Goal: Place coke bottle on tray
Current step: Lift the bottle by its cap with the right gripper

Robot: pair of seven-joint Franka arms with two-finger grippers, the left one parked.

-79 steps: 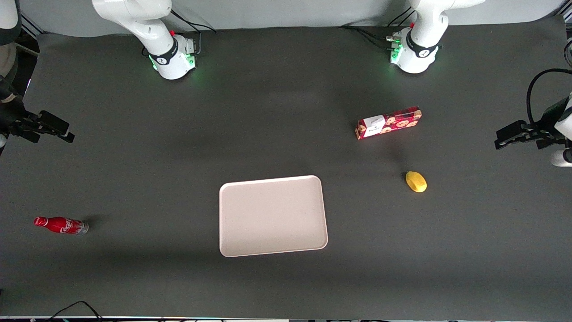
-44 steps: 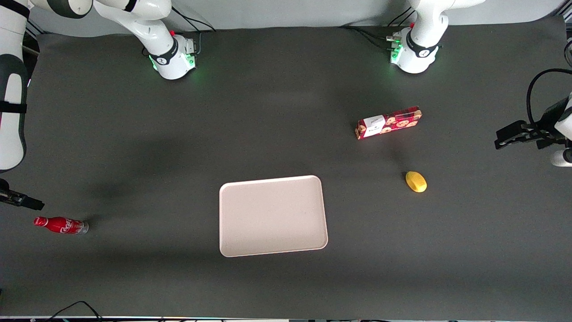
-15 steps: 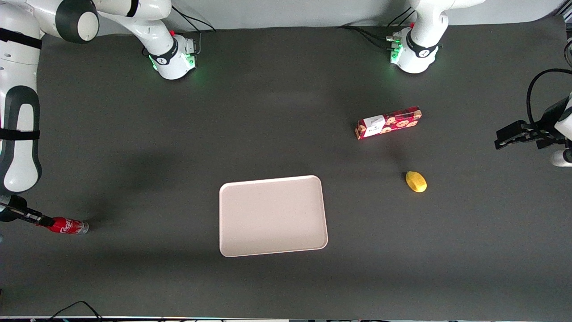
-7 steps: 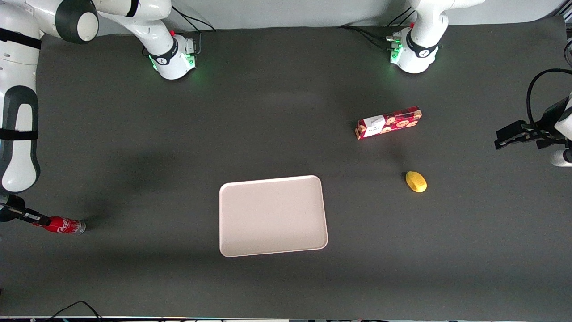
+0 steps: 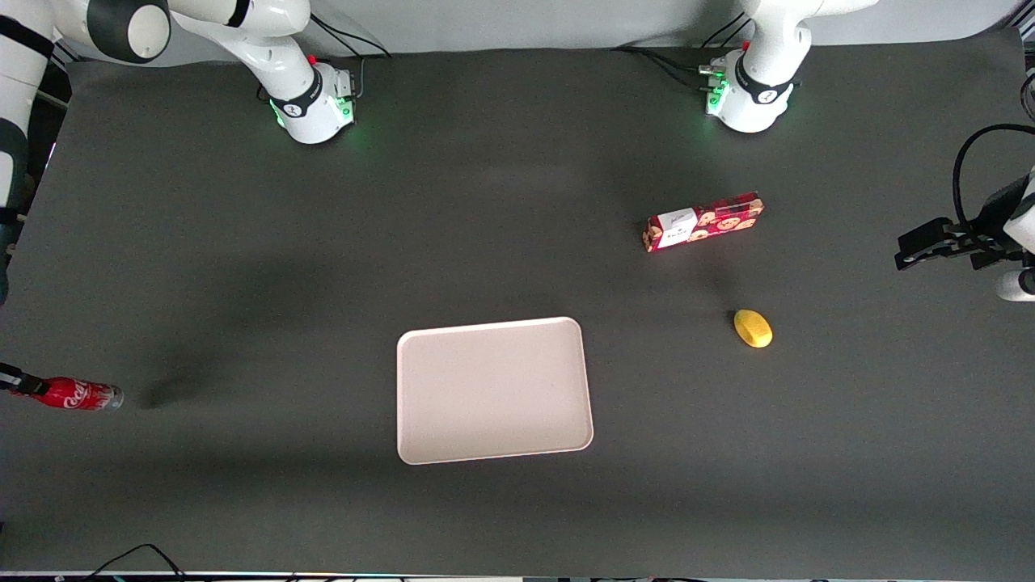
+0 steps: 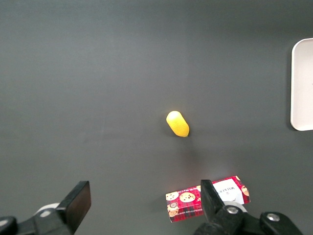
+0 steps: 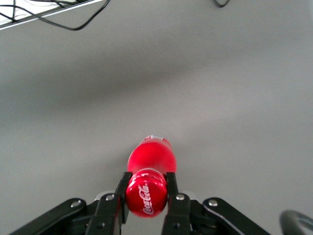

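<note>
Dark grey bench [image 5: 242, 242]: pale tray [image 5: 493, 390] at centre, holding nothing. Hand [image 7: 146, 188] at the working arm's end pinches the coke bottle [image 5: 71, 394] by its neck, well apart from the tray.

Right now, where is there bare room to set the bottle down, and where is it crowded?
The tray is bare all over, and open mat surrounds it. Toward the parked arm's end, the red patterned box and the yellow object crowd the mat. The gripper, at the working arm's end of the table, has its jaws shut on the coke bottle.
</note>
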